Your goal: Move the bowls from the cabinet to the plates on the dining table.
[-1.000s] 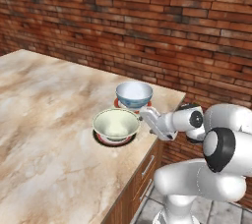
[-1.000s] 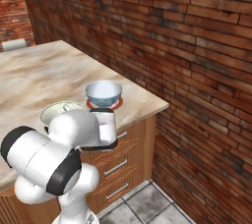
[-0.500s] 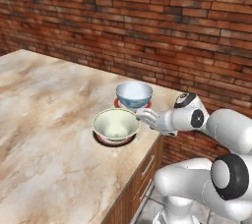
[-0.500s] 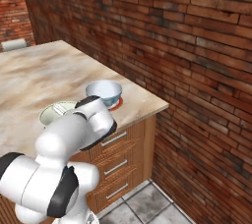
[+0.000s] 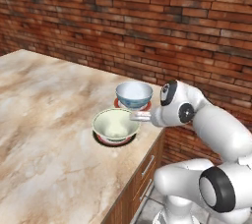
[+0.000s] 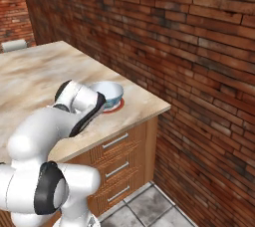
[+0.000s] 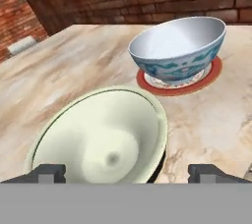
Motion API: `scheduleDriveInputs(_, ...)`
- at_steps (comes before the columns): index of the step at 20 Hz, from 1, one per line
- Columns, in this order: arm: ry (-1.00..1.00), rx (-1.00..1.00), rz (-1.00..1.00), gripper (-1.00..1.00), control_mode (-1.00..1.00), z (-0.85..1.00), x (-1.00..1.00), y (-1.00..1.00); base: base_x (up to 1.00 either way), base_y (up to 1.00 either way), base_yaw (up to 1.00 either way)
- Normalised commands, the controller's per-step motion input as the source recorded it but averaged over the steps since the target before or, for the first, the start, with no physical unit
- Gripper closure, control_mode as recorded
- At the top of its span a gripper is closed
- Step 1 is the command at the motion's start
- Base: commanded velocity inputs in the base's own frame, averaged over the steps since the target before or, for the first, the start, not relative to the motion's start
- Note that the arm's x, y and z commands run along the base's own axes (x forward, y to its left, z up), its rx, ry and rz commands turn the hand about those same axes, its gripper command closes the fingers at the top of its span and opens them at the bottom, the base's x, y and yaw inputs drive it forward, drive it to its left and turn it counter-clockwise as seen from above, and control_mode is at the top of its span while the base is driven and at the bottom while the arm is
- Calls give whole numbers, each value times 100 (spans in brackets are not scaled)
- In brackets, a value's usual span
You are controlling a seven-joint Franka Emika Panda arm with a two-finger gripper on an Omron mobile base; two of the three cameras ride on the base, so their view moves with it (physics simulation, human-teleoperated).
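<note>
The pale cream-green bowl (image 5: 115,125) (image 7: 103,139) sits on a plate (image 5: 112,140) near the right edge of the dining table (image 5: 49,120). Just behind it the white bowl with the bluish pattern (image 5: 134,94) (image 7: 179,46) (image 6: 110,91) rests on the second plate (image 7: 209,78) (image 6: 117,105), whose red ring shows around it. My gripper (image 5: 136,116) (image 7: 128,174) hovers at the cream-green bowl's right rim. It is open, its fingertips (image 7: 47,173) standing wide apart with nothing held. In the right base view my arm hides the cream-green bowl.
A brick wall (image 5: 147,26) runs close behind the table. The table's corner and edge (image 6: 162,105) lie just right of the bowls, above wooden drawers (image 6: 117,144). A small grey-white object (image 6: 13,45) shows at the table's far side.
My forearm and wrist have swung up and to the left, and the hand has edged slightly toward the cream-green bowl. Both bowls stay where they were on their plates.
</note>
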Motion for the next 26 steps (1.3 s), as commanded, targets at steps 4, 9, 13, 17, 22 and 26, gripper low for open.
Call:
scheduleDriveInputs(4,0,-38,14,-100,-100,24,0,0,0,0,0)
scheduleDriveInputs(9,0,-32,16,-100,-100,30,-6,0,0,0,0)
scheduleDriveInputs(13,0,-28,16,-100,-100,33,-17,0,0,0,0)
scheduleDriveInputs(17,0,-28,15,-100,-100,27,-28,0,0,0,0)
scheduleDriveInputs(22,0,-28,12,-100,-100,23,-28,0,0,0,0)
scheduleDriveInputs(26,0,-29,14,-100,-100,26,-18,0,0,0,0)
